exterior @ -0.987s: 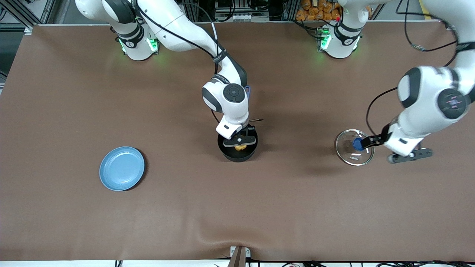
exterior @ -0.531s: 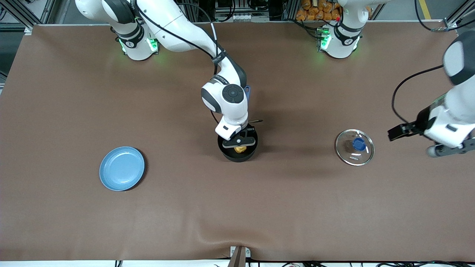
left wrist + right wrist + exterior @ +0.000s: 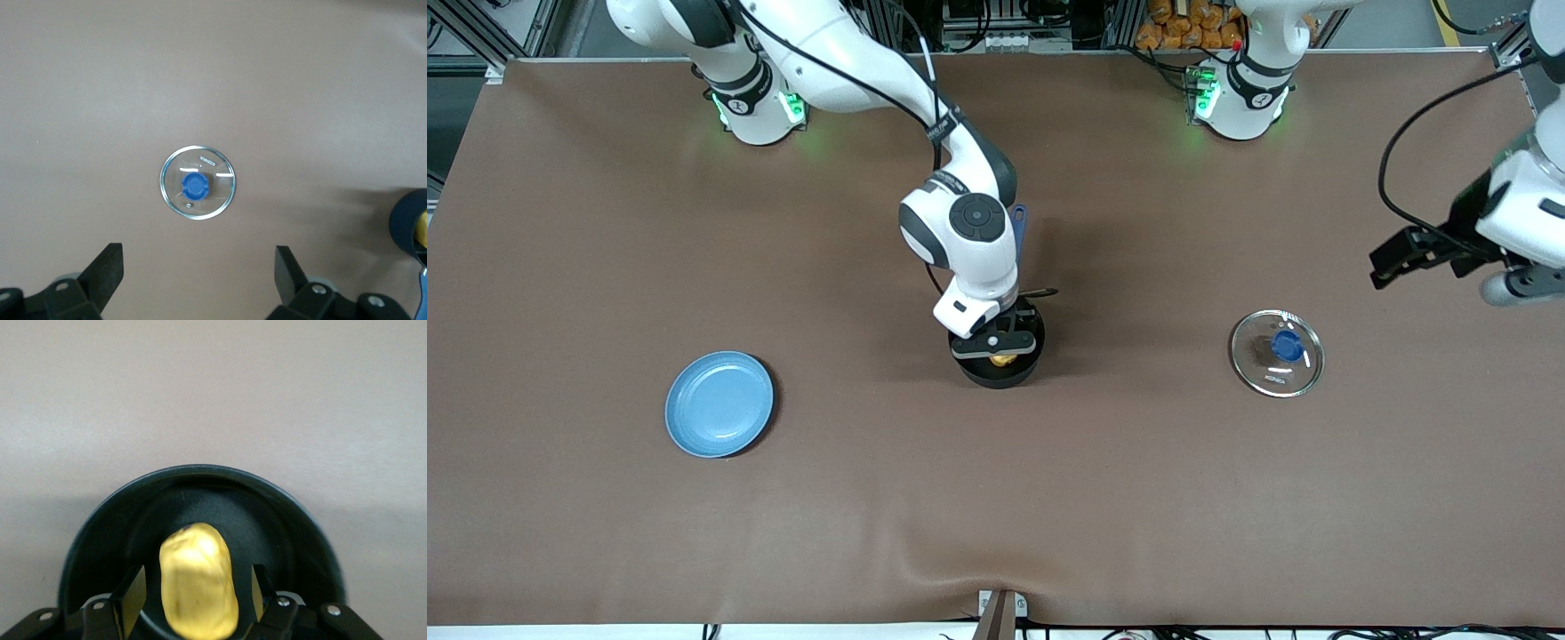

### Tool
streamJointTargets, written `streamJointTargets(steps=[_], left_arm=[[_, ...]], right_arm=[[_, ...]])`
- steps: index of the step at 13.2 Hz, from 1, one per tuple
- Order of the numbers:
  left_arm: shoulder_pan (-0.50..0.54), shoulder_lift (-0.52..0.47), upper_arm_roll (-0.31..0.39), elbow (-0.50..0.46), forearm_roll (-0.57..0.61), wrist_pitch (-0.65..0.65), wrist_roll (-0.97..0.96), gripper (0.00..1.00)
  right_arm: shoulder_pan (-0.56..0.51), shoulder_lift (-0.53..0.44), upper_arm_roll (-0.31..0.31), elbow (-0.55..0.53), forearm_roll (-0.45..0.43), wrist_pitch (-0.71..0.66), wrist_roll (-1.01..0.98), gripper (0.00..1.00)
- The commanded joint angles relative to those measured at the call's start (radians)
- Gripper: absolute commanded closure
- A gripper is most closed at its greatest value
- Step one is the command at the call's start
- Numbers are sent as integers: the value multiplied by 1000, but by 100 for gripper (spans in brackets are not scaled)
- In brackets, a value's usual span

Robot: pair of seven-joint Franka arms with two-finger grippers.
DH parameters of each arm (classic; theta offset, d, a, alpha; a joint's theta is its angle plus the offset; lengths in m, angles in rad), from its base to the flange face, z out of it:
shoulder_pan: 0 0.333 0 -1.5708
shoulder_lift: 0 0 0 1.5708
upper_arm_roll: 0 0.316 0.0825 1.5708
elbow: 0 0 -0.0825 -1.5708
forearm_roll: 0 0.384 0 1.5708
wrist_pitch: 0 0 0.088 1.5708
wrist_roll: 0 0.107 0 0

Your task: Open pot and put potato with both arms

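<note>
The black pot (image 3: 983,375) stands mid-table without its lid, its blue handle (image 3: 1019,222) pointing toward the arms' bases. The yellow potato (image 3: 1003,360) lies inside it. My right gripper (image 3: 996,342) hangs just over the pot, open. In the right wrist view its fingers (image 3: 133,593) flank the potato (image 3: 198,567) with a gap on each side. The glass lid (image 3: 1263,373) with its blue knob (image 3: 1286,345) rests flat on the table toward the left arm's end. My left gripper (image 3: 1387,262) is raised near that end, open and empty, with the lid (image 3: 217,193) well below it.
A light-blue plate (image 3: 719,404) sits toward the right arm's end of the table, slightly nearer to the front camera than the pot. The brown mat (image 3: 996,498) covers the whole table. The pot's edge (image 3: 403,220) shows in the left wrist view.
My right gripper's fingers have parted from the potato, which now lies in the pot. My left gripper has left the lid's knob and risen toward the left arm's end.
</note>
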Motion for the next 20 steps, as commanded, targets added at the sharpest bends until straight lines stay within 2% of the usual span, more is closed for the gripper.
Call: streamJointTargets(steps=[1,5,9,11,14,20], left_arm=[[14,-58,-3,-71,-41,-1,8,0],[14,-73,-3,-79,-49,-14,20,0],[14,-82,-3,-75,-52,-33,21,0],[16,-82,1,-75,-72,-33,23,0],[16,-75,4,-76,-70,-33,24,0],[40,-81,9,-81,-55,-33,115,0]], right_arm=[[-36,-103,14,-4,13,-111,-20,28],[-99,-278,15,-4,62,-302,-132,29],[-211,-470,9,10,62,-528,-201,32],[-254,-528,5,57,45,-678,-239,31],[-389,-568,5,126,45,-870,-461,29],[-702,-622,6,140,41,-955,-822,3]])
